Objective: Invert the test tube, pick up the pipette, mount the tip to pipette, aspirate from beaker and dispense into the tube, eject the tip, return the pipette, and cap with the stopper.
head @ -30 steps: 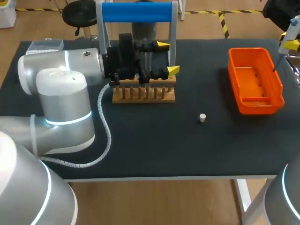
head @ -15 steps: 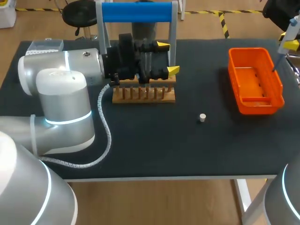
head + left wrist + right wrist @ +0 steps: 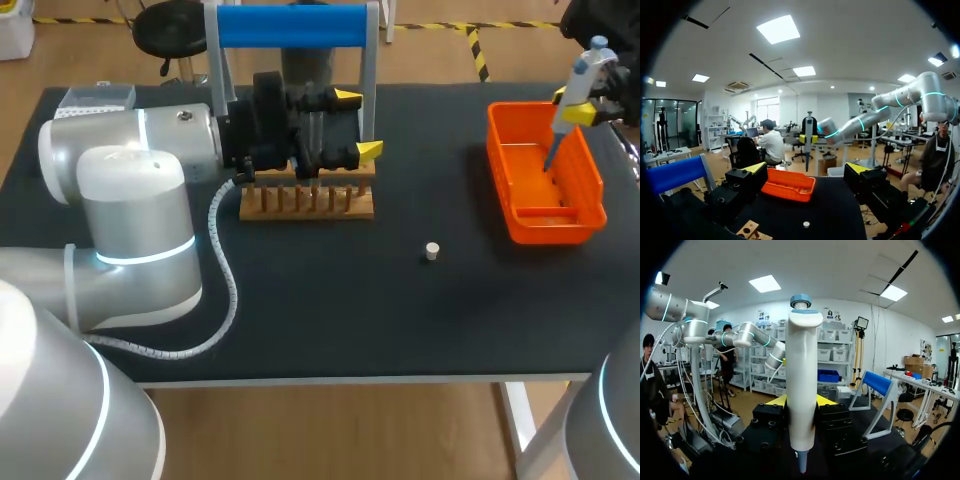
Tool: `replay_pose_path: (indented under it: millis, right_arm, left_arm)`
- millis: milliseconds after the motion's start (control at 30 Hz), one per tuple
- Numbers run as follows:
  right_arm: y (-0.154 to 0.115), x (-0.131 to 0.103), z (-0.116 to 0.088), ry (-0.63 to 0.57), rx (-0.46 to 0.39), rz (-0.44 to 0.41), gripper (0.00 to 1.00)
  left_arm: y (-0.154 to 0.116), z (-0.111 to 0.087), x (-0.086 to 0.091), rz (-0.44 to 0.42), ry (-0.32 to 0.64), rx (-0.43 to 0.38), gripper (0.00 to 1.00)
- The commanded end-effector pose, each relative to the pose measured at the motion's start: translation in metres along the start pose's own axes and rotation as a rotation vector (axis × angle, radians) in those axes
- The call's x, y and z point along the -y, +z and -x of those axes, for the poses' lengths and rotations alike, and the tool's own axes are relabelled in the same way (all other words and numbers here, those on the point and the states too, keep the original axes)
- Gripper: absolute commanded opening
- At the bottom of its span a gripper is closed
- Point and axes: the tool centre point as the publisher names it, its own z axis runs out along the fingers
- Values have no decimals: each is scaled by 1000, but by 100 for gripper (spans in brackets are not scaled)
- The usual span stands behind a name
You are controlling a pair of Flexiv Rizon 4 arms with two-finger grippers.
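Note:
My right gripper (image 3: 580, 106) is shut on a white pipette (image 3: 578, 82) with a blue top. It holds the pipette upright above the orange bin (image 3: 525, 225), thin lower end pointing down into it. In the right wrist view the pipette (image 3: 802, 385) stands between the yellow tips of that gripper (image 3: 801, 401). My left gripper (image 3: 357, 123) hangs open over the wooden tube rack (image 3: 307, 203), nothing between its fingers. A small white stopper (image 3: 431, 251) lies on the black mat; it also shows ahead of the left gripper (image 3: 806, 169) as the stopper (image 3: 806, 225).
A blue-topped stand (image 3: 290, 25) rises behind the rack. A clear tip box (image 3: 95, 97) sits at the back left corner, behind my left arm (image 3: 130, 200). From the left wrist, the orange bin (image 3: 788, 184) lies ahead, with the pipette (image 3: 808, 140) above it.
My right gripper has carried the pipette from the table's right edge inward, so it now hangs over the orange bin. The left arm has not moved.

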Motion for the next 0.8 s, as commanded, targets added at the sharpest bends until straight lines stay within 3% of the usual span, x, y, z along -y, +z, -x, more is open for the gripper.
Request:
replay_pose_path:
  millis: [33,300,800]
  right_arm:
    - [37,-7,-13,1,150,-21,0]
    - [76,-2,-19,-4,144,-29,0]
    - [144,2,-3,-12,105,2,0]
  left_arm:
    - [-1,-1,0,-2,1,2,100]
    - [-1,-1,0,-2,1,2,100]
    - [-1,-1,0,-2,1,2,100]
